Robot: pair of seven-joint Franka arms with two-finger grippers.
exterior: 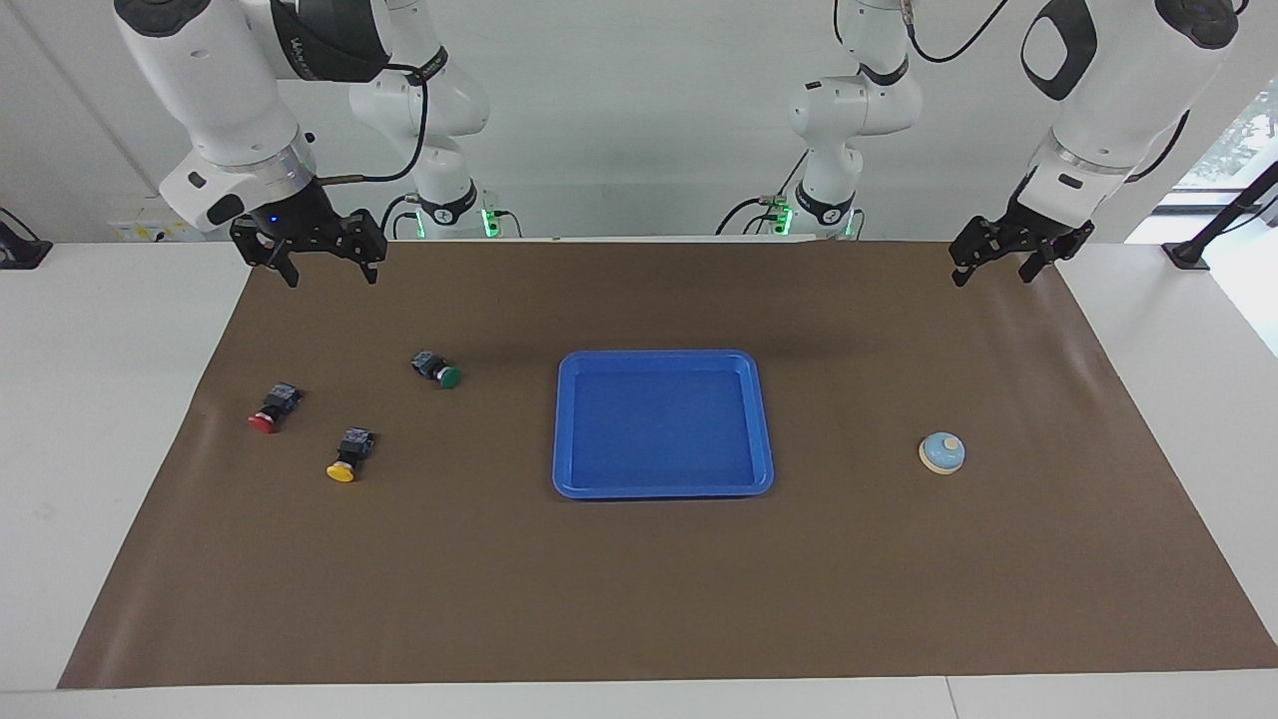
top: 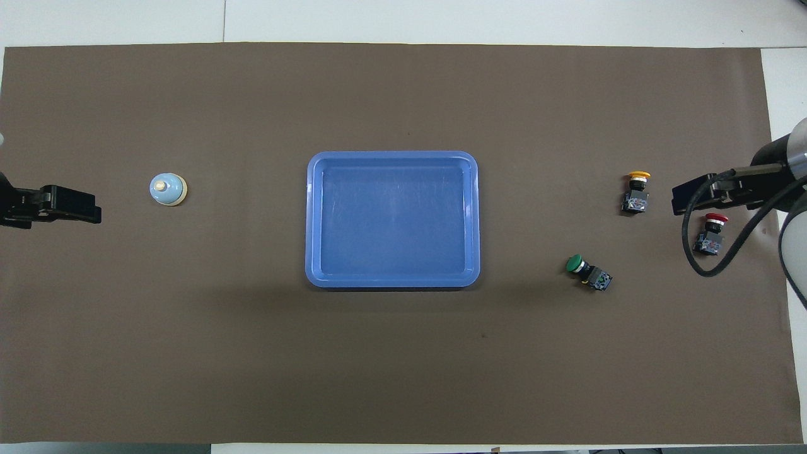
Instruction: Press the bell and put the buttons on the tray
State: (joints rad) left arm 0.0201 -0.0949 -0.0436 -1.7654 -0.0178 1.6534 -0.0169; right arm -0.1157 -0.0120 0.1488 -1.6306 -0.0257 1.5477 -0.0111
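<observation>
Buttons lay on the brown mat [exterior: 639, 599] toward the right arm's end of the tabletop [exterior: 110, 419], all three on their sides and apart from each other. The red button [exterior: 272, 409] was the one closest to that end. The yellow button [exterior: 348, 456] lay beside it, a little farther from the robots and a little more toward the tray. The green button [exterior: 437, 368] was the nearest to the robots of the three and also the nearest to the tray, but still clearly apart from it.

Above this group, the right pincer [exterior: 327, 270] hung in the air over the mat near the right arm's end. Its fingers stood apart and it held nothing.

The tray [exterior: 564, 419] rested flat in the middle of the mat, bright blue, with nothing inside it.

The bell [exterior: 942, 452] stood upright on the mat toward the left arm's end, well apart from the tray, with its cream knob on top. Nothing touched it.

The left pincer [exterior: 992, 272] hung in the air over the mat near the middle of that end. It was released too, with its fingers spread and nothing between them.
</observation>
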